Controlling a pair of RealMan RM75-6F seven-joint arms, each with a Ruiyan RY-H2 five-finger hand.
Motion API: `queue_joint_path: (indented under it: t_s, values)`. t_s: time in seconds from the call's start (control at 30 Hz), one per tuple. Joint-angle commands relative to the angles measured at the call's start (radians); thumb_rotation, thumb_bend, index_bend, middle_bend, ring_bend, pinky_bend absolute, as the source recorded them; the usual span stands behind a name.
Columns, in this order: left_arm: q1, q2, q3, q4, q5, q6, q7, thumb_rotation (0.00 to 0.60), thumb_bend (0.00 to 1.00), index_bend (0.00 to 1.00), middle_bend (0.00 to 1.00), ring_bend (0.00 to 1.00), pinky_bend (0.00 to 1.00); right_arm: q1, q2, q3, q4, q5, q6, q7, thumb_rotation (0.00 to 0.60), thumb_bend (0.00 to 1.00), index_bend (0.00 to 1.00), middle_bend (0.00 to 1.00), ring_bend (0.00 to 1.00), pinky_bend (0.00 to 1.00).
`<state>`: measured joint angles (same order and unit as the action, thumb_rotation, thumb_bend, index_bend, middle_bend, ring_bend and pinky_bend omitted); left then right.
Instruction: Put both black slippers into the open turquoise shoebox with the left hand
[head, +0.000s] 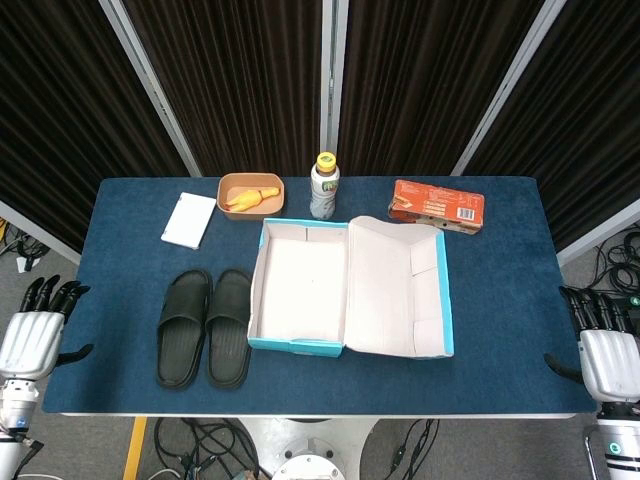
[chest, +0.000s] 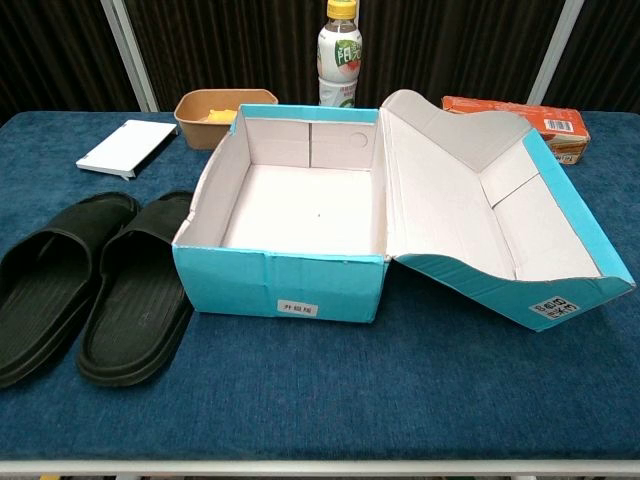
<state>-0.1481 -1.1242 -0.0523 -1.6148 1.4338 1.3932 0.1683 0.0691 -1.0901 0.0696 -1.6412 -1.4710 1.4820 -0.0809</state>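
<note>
Two black slippers lie side by side on the blue table, the left slipper and the right slipper, just left of the open turquoise shoebox. The box is empty, its lid folded out to the right. My left hand hangs off the table's left edge, fingers spread, holding nothing. My right hand waits off the right edge, also empty with fingers apart. Neither hand shows in the chest view.
Behind the box stand a drink bottle, a brown bowl with a yellow item, a white pad and an orange carton.
</note>
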Motion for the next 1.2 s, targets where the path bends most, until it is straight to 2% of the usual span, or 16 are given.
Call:
queue_joint_path:
  t_s: [0.03,0.47,0.67,0.8,0.87,0.93,1.0,1.07,1.2]
  values:
    - [0.001,-0.008,-0.003,0.008,-0.007,0.006,-0.005,0.600,0.00,0.17,0.13,0.03,0.03,0.000,0.004,0.001,-0.002,-0.004,0.003,0.005,0.600,0.03,0.03,0.11,0.00,0.06]
    - [-0.006,-0.007,-0.017,-0.016,-0.008,0.017,-0.004,0.600,0.00,0.17,0.13,0.03,0.03,-0.009,0.022,0.007,-0.002,-0.009,0.024,0.008,0.600,0.03,0.03,0.11,0.00,0.06]
    - [-0.084,0.005,-0.070,-0.052,0.000,-0.040,-0.014,0.600,0.00,0.23,0.14,0.11,0.07,-0.005,0.044,0.018,-0.008,-0.013,0.034,-0.016,0.600,0.03,0.03,0.10,0.00,0.06]
    - [-0.159,-0.002,-0.111,-0.065,-0.018,-0.117,-0.027,0.600,0.00,0.23,0.16,0.24,0.22,-0.006,0.065,0.024,-0.018,-0.024,0.049,-0.021,0.600,0.03,0.03,0.10,0.00,0.06]
    - [-0.208,-0.015,-0.133,-0.068,-0.037,-0.177,-0.046,0.600,0.00,0.24,0.19,0.38,0.40,-0.008,0.073,0.026,-0.024,-0.029,0.058,-0.024,0.600,0.03,0.03,0.10,0.00,0.06]
    - [-0.259,-0.027,-0.147,-0.071,-0.076,-0.258,-0.054,0.600,0.00,0.25,0.22,0.56,0.59,-0.011,0.081,0.027,-0.028,-0.035,0.068,-0.025,0.600,0.03,0.03,0.10,0.00,0.06]
    - [-0.305,-0.032,-0.152,-0.071,-0.124,-0.342,-0.020,0.600,0.00,0.25,0.23,0.65,0.70,-0.014,0.086,0.027,-0.031,-0.039,0.074,-0.025,0.600,0.03,0.03,0.10,0.00,0.06]
    - [-0.360,-0.048,-0.155,-0.068,-0.190,-0.425,0.051,0.600,0.00,0.25,0.23,0.68,0.74,-0.016,0.090,0.027,-0.031,-0.041,0.078,-0.024,0.600,0.03,0.03,0.10,0.00,0.06]
    - [-0.443,-0.106,-0.162,-0.067,-0.337,-0.524,0.154,0.600,0.00,0.22,0.21,0.69,0.75,-0.019,0.087,0.025,-0.027,-0.036,0.077,-0.017,0.600,0.03,0.03,0.10,0.00,0.06]
